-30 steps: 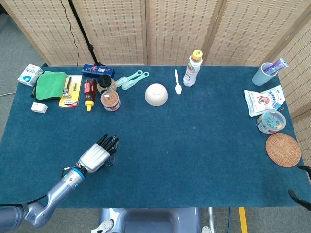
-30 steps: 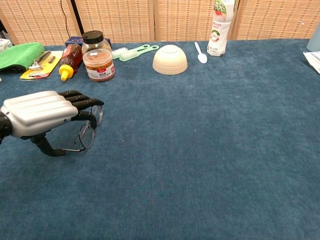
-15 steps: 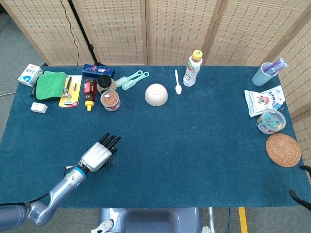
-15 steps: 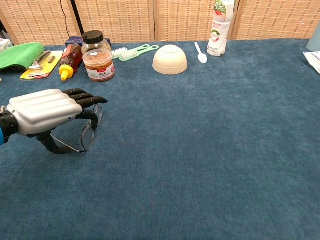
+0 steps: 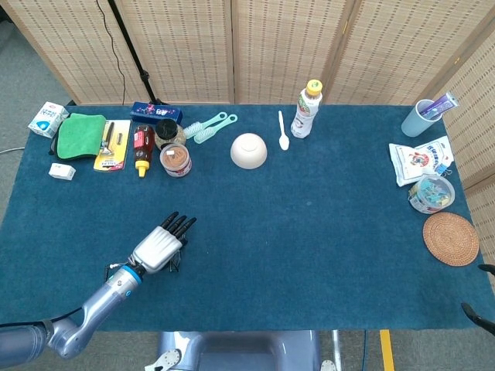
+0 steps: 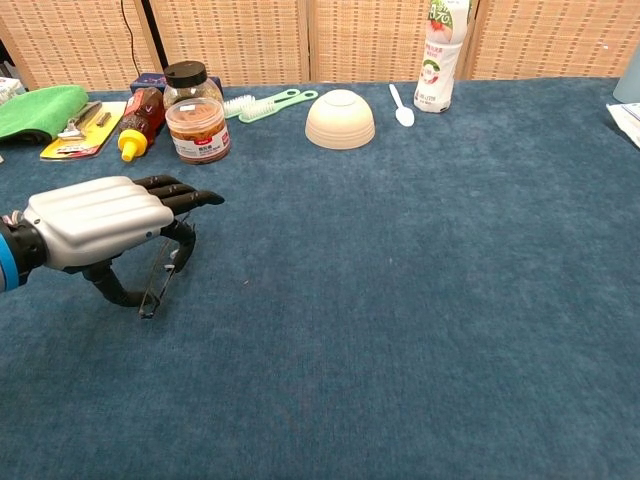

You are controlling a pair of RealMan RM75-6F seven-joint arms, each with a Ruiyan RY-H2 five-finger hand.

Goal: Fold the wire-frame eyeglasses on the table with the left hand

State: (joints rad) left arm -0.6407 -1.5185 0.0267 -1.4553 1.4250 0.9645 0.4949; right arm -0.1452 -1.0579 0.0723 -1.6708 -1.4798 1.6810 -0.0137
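Your left hand sits palm-down over the wire-frame eyeglasses, well in front of the orange-lidded jar and slightly to its left. Fingers extended nearly straight toward the jar, thumb curled underneath against the frame; the glasses stand tilted on edge beneath the palm, touching the blue tablecloth. In the head view the hand hides most of the frame. Whether the thumb truly grips cannot be told. Right hand's fingertips just in sight at the head view's right edge.
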